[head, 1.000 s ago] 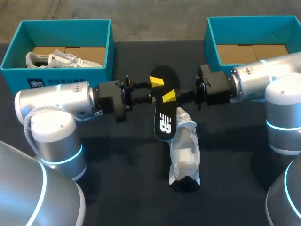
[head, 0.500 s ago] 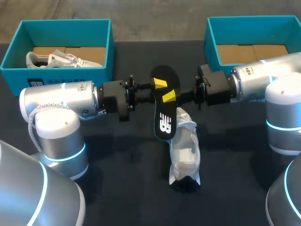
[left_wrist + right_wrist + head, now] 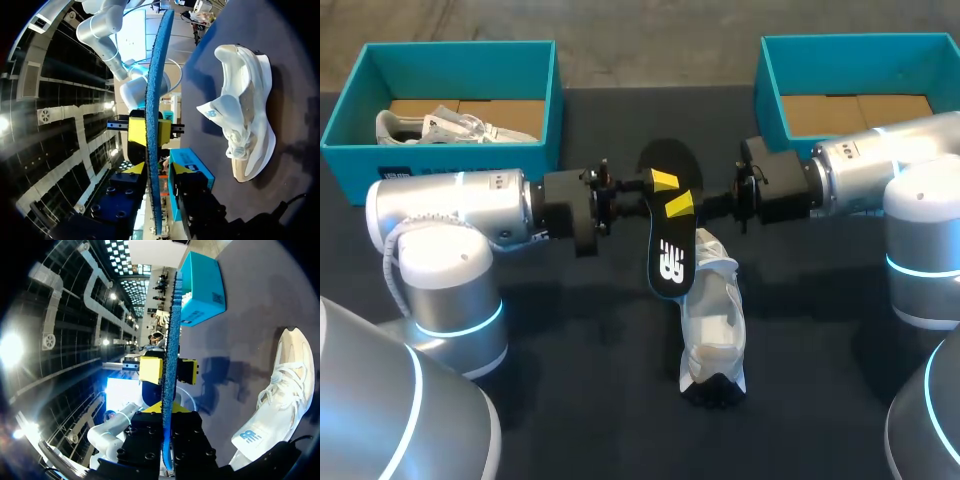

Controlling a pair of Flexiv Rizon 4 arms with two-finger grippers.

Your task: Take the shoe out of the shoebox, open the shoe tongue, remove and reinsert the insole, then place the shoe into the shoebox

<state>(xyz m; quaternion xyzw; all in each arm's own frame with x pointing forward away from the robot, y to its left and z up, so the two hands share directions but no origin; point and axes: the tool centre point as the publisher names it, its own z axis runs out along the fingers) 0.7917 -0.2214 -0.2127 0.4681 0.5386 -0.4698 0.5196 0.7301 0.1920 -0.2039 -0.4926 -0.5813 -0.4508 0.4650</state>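
Two pincers meet at the middle of the frame, one coming in from each side. A black insole [image 3: 670,250] is between them, lifted above the dark desk [image 3: 570,350]. The right pincer [image 3: 678,205] is clamped on the insole; in the left wrist view its yellow pads press against both faces. The left pincer [image 3: 662,179] straddles the same insole from the opposite side, a little higher in the frame, but I cannot tell whether it is actually squeezing. The insole's printed end points toward the bottom of the frame, held about level and higher than a white shoe [image 3: 712,320], and contact between the two cannot be made out. The shoe lies on the desk just below centre, running lengthwise toward the bottom of the frame. A teal box [image 3: 450,58] sits at the upper left with another pale shoe [image 3: 430,125] inside. A second teal box [image 3: 850,48] sits at the upper right, behind the right arm.
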